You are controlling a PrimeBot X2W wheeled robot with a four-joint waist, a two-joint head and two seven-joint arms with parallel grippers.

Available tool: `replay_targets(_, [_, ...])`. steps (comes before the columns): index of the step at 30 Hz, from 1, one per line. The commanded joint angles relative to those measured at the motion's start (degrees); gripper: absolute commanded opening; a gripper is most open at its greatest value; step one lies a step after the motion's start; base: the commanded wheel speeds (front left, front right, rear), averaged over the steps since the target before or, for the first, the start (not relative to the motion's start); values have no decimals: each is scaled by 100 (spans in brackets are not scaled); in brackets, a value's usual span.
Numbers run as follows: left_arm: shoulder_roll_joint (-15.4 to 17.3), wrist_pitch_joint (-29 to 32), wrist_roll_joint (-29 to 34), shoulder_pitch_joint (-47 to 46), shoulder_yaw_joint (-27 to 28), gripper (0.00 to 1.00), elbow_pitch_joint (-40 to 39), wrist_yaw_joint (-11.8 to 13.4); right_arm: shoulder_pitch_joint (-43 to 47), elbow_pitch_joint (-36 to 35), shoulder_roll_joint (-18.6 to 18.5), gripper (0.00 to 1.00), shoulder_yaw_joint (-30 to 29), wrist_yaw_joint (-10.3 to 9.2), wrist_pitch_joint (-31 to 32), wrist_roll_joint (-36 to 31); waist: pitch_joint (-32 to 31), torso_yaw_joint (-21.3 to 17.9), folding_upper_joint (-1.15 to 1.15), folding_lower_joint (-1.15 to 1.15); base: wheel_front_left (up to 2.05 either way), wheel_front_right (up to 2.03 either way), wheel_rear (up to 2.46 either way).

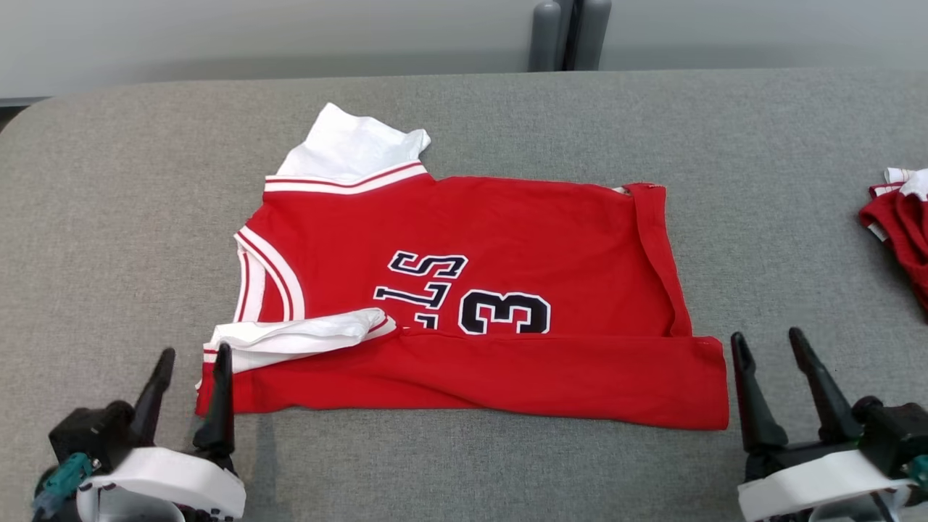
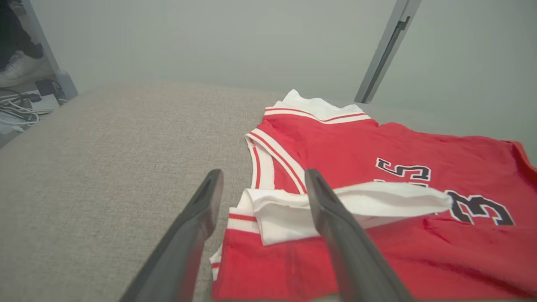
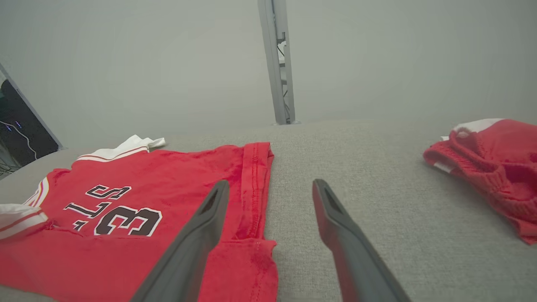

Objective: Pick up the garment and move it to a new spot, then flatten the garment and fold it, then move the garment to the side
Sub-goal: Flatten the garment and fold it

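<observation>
A wide surface (image 1: 464, 130) covered in grey woven fabric runs across the scene, rounded at its far left corner. Behind it stands a plain pale grey wall with a grey upright post (image 1: 569, 32). In the left wrist view, loose cables (image 2: 16, 109) lie on the floor past the surface's edge.

The garment (image 1: 507, 239), a red sleeveless jersey with white and red trim, lies flat in the middle of the surface, turned sideways. Its near edge is folded up over itself, and the white inner side shows at the far left and along a strap near me.

My left fingers (image 1: 217, 406) are spread apart and empty at the garment's near left corner, with the white strap between them in the left wrist view. I cannot tell whether they touch the cloth. My right fingers (image 1: 750, 399) are also spread and empty, just beside the near right corner, over bare surface.

Black, white-edged lettering reads "LS" and a large "3"; the fold hides the rest.

A second red garment (image 1: 899, 225) lies bunched at the far right, well apart.
</observation>
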Motion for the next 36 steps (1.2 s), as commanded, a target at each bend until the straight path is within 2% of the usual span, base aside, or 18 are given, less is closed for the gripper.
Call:
replay_targets(1, [-38,-35,-65,-7,5,100,142,-44,45,95,-16,100,44,-1,-24,58,59,-25,0,0,0,0,0])
replay_targets(7, [-225,-87,-357,-94,-19,100,927,-273,174,738,50,100,254,0,-85,269,220,15,0,0,0,0,0])
replay_targets(13, [-248,-93,-563,-388,-14,100,1694,-548,28,1271,82,100,405,-1,-98,509,295,8,0,0,0,0,0])
replay_targets(22, [-217,445,-784,-738,-131,100,2588,-792,-287,1717,101,100,640,0,-27,681,329,-35,0,0,0,0,0])
replay_targets(23, [-201,477,-767,-767,-158,89,2644,-792,-310,1742,101,82,667,0,-16,706,333,-34,0,0,0,0,0])
replay_targets(24, [-194,519,-765,-784,-189,60,2688,-819,-338,1761,102,49,705,0,-8,737,338,-33,0,0,0,0,0])
replay_targets(25, [-188,568,-764,-785,-232,18,2717,-848,-361,1768,104,38,744,0,-8,773,341,-32,0,0,0,0,0])
replay_targets(26, [-185,580,-765,-794,-248,0,2736,-861,-379,1744,104,11,770,0,-34,824,344,-29,0,0,0,0,0])
replay_targets(27, [-193,573,-766,-807,-266,0,2749,-869,-396,1712,104,0,785,0,-39,851,345,-28,0,0,0,0,0])
replay_targets(31, [-147,394,-687,-823,-288,0,2617,-860,-412,1515,54,0,758,0,-55,915,315,-9,0,0,0,0,0])
replay_targets(36, [-40,264,-585,-773,-299,0,2088,-786,-245,1114,-58,0,467,-1,4,834,231,24,0,0,0,0,0])
